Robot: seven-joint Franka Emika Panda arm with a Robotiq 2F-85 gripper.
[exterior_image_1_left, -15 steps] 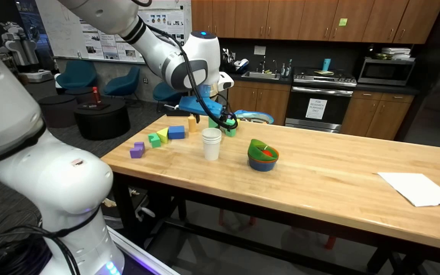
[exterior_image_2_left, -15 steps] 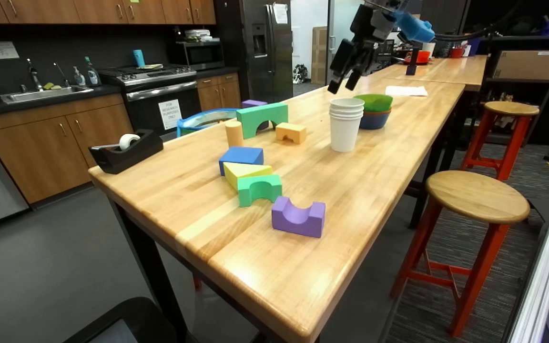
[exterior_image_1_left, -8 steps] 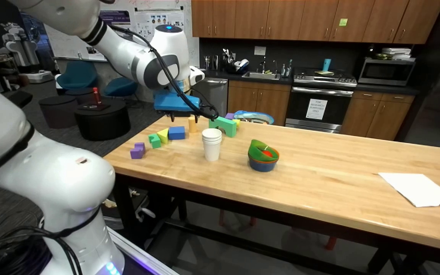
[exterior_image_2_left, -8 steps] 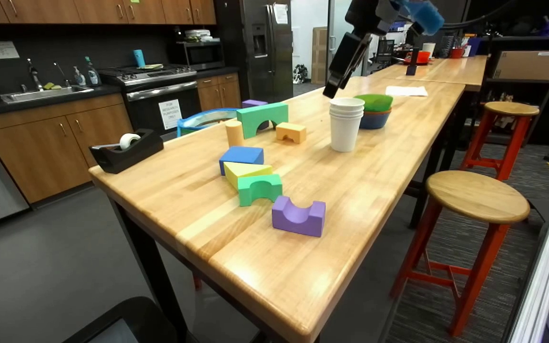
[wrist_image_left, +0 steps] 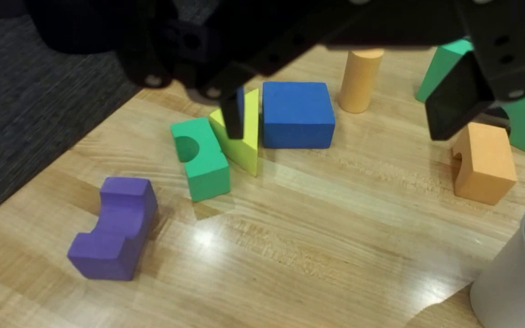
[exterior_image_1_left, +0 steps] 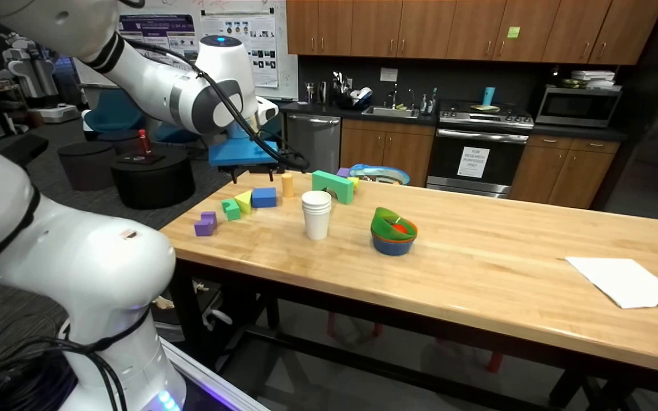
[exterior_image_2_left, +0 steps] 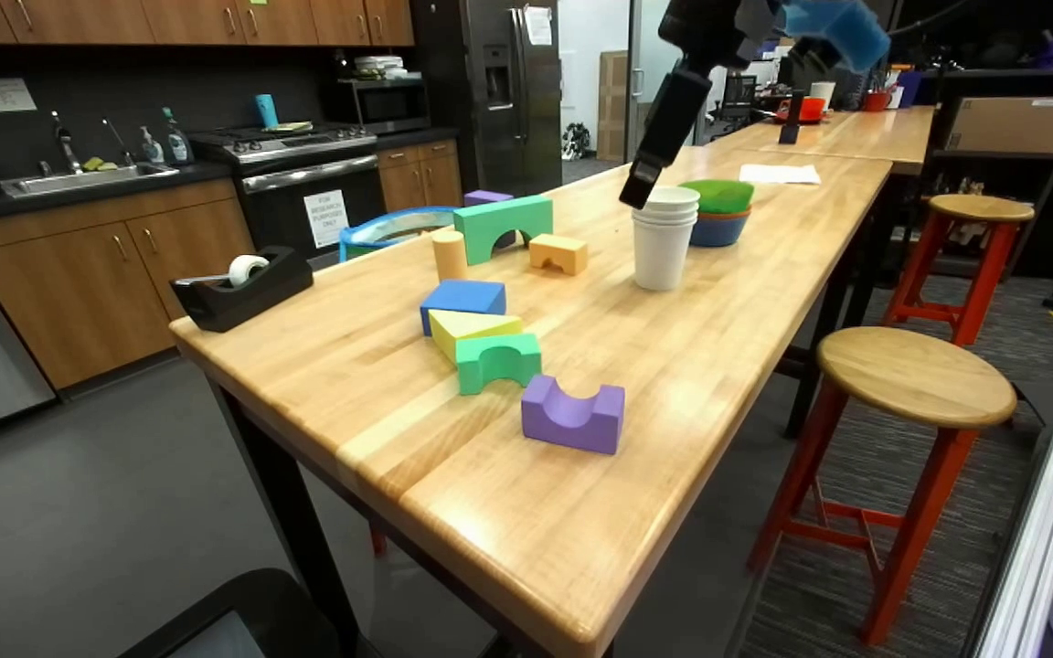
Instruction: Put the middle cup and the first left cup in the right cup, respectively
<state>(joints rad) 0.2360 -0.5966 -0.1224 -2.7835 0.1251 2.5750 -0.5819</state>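
Observation:
White cups point(exterior_image_1_left: 316, 216) stand upright on the table, nested in a single stack, their rims one above another in both exterior views. Which is the middle, left or right cup cannot be told from the stack. The stack point(wrist_image_left: 515, 273) is partly cut off at the lower right corner of the wrist view. My gripper point(exterior_image_1_left: 253, 176) hangs above the table's far left part, over the blocks and apart from the cups. In the wrist view the gripper point(wrist_image_left: 339, 134) is wide open, its fingers far apart with nothing held between them.
Below the gripper lie a blue block point(wrist_image_left: 298, 114), a yellow wedge point(wrist_image_left: 249, 136), green point(wrist_image_left: 203, 159) and purple point(wrist_image_left: 116, 228) blocks, an orange cylinder point(wrist_image_left: 360, 82) and an orange arch point(wrist_image_left: 486, 164). Nested bowls point(exterior_image_1_left: 393, 242) sit right of the cups. A tape dispenser point(exterior_image_2_left: 243, 292) stands at a corner.
My gripper has moved left in an exterior view, away from behind the cup stack, and has turned somewhat. It stays open. The cups, bowls and blocks have not moved.

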